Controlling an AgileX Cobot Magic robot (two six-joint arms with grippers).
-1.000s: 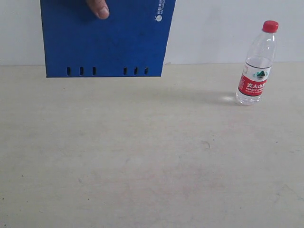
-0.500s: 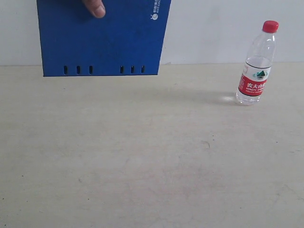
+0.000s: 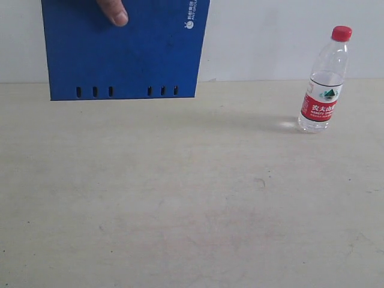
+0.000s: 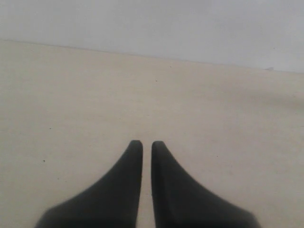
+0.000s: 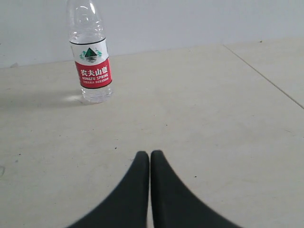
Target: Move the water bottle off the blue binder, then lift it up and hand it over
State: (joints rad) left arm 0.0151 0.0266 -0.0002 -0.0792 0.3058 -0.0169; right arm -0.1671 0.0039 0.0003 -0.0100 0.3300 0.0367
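I read the exterior view from left to right.

1. The blue binder [image 3: 126, 54] is at the upper left, off the table [image 3: 180, 210] and in front of the wall [image 3: 270, 36]. Its broad face is turned to the camera. A person's finger [image 3: 114, 13] presses on that face near the top of the picture. The edge with the slots [image 3: 95, 92] points down and runs nearly level from left to right. The white logo [image 3: 191, 24] sits near the binder's right side. The top of the binder is cut off, so I cannot tell which of its sides is the longer.

2. The water bottle [image 3: 324, 78] stands on the table at the far right, well apart from the binder. Its long axis is vertical, with the red cap [image 3: 341, 33] up and the base on the table top. The red-and-white label [image 3: 319, 108] faces the camera.

3. The left gripper [image 4: 147, 142] hangs over bare table. Its two dark fingers are drawn together with only a thin slit between them, and they clamp nothing.

4. The right gripper [image 5: 149, 153] has its fingers pressed together with nothing between them. The fingertips point across the table toward the wall. The water bottle [image 5: 91, 61] stands upright farther along the table and off to one side of that line, clear of the fingers, with its label toward this camera.
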